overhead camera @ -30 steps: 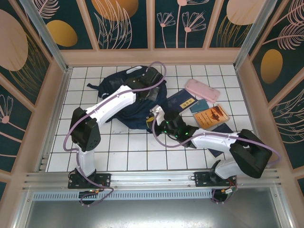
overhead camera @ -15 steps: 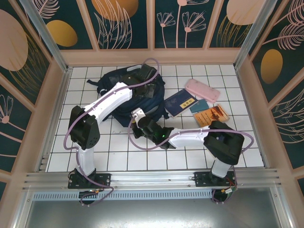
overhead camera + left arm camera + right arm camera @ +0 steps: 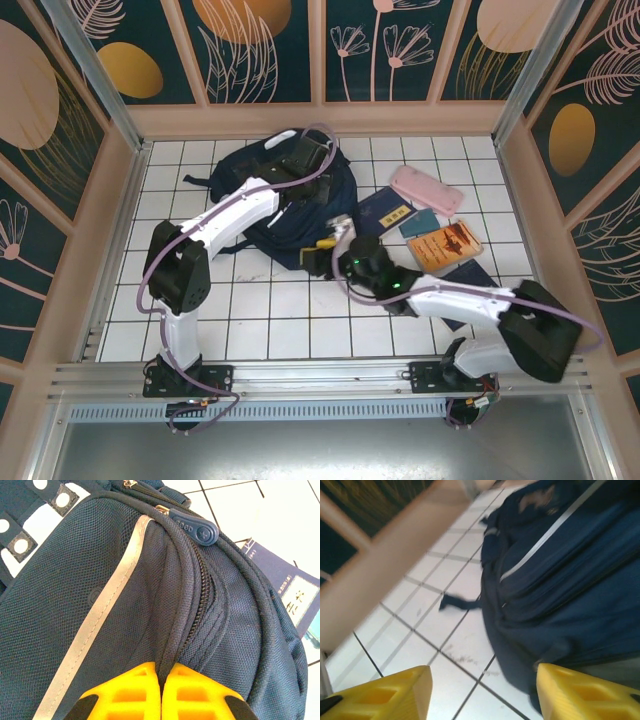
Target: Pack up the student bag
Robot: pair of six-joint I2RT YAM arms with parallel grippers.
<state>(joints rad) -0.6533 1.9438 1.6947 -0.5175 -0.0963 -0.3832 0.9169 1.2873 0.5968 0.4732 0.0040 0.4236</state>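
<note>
Left arm stretched across the tiled table (image 3: pixel 260 320), left gripper (image 3: pixel 162 675) clamped on the large dark navy fabric backpack (image 3: pixel 75 590); right gripper (image 3: pixel 482 675) gapes empty, low beside it.

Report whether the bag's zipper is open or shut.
Shut along the visible stretch: the zipper teeth on the student bag mesh; rest hidden.
</note>
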